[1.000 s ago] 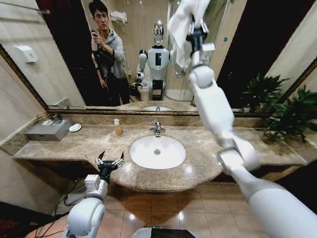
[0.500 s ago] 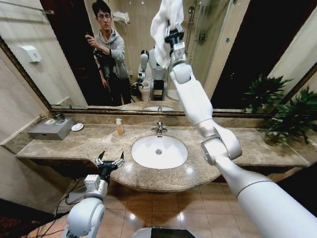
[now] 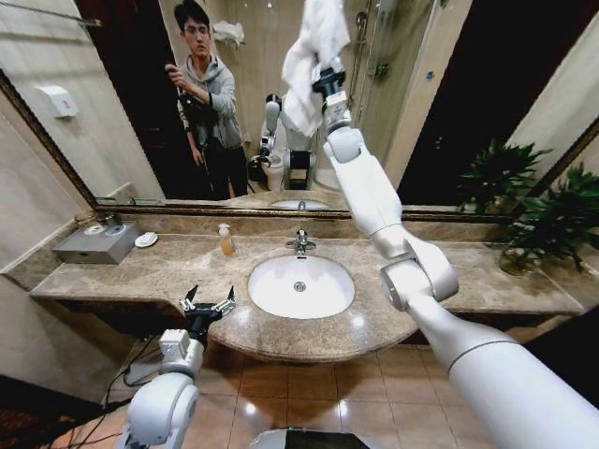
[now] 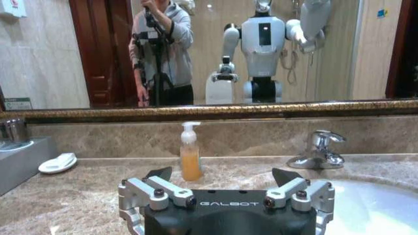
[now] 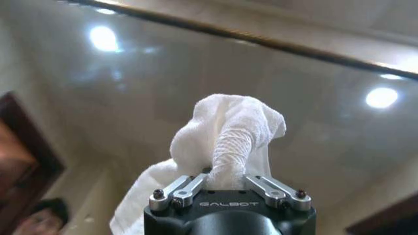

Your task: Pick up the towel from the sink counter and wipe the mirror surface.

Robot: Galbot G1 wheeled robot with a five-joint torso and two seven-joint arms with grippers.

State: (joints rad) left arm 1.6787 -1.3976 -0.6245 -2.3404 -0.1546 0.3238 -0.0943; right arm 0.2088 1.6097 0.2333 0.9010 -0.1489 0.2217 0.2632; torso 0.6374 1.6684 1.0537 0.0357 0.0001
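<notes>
Marble, brown-beige: the sink counter (image 3: 140, 271) runs wall to wall with a bowed front edge. Nearest, the left gripper (image 3: 208, 301) is parked low just in front of that front edge, left of the basin, fingers spread wide and holding nothing; the left wrist view shows the same gripper (image 4: 222, 176) released, facing the back wall. White oval basin (image 3: 299, 286) sits mid-counter, with the chrome faucet (image 3: 299, 242) behind it at the back edge. Soap bottle (image 3: 224, 240) with amber liquid stands near the back edge, left of the faucet. Small white dish (image 3: 145, 239) is further left, and a grey box (image 3: 95, 244) is by the counter's left end. Potted plant (image 3: 543, 220) is at the counter's right end.

Behind the counter, the mirror surface (image 3: 122, 122) rises from its dark gold frame along the back edge. The right arm reaches up and forward over the basin. The right gripper (image 3: 326, 79) is high up at the glass, clenched on the towel (image 3: 314, 51); white cloth bunches above the fingers and hangs down to the left. In the right wrist view the towel (image 5: 228, 137) is pinched between the right gripper (image 5: 225, 178) fingers, its bunched end towards the mirror; can't tell if the cloth actually touches the glass.
</notes>
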